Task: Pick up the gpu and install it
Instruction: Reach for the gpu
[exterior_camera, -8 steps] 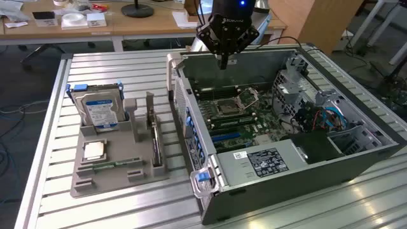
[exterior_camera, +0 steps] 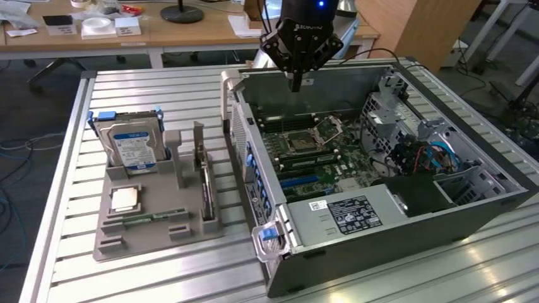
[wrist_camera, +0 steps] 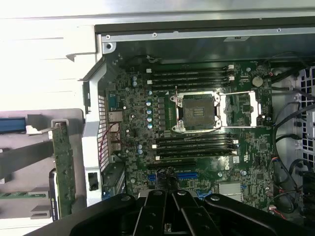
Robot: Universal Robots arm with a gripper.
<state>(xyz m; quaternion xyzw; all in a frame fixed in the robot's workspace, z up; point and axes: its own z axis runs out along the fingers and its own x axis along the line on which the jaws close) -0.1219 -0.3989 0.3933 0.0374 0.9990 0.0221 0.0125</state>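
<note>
1. In the exterior view, your tool (exterior_camera: 296, 83) hangs over the far end of the open computer case (exterior_camera: 354, 252), above the motherboard (exterior_camera: 312, 151). Its fingers are drawn narrow, tip pointing down, and it holds nothing.
2. In the same view, the gpu (exterior_camera: 204, 180) stands on edge in the grey holder (exterior_camera: 126, 240) on the surface (exterior_camera: 151, 95). It sits toward the exterior view's left of the case and well apart from the tool. The hard drive (exterior_camera: 130, 142) stands upright in the holder beside it.
3. In the wrist view, you look straight down into the case, with the tool (wrist_camera: 169, 201) narrow and empty over the motherboard (wrist_camera: 197, 147). The gpu (wrist_camera: 64, 167) shows edge-on outside the case wall, untouched in its holder.
4. The blue expansion slots (wrist_camera: 187, 174) look bare.
5. My judgement: nothing of the task is done yet, since the card is neither picked up nor installed.
</note>
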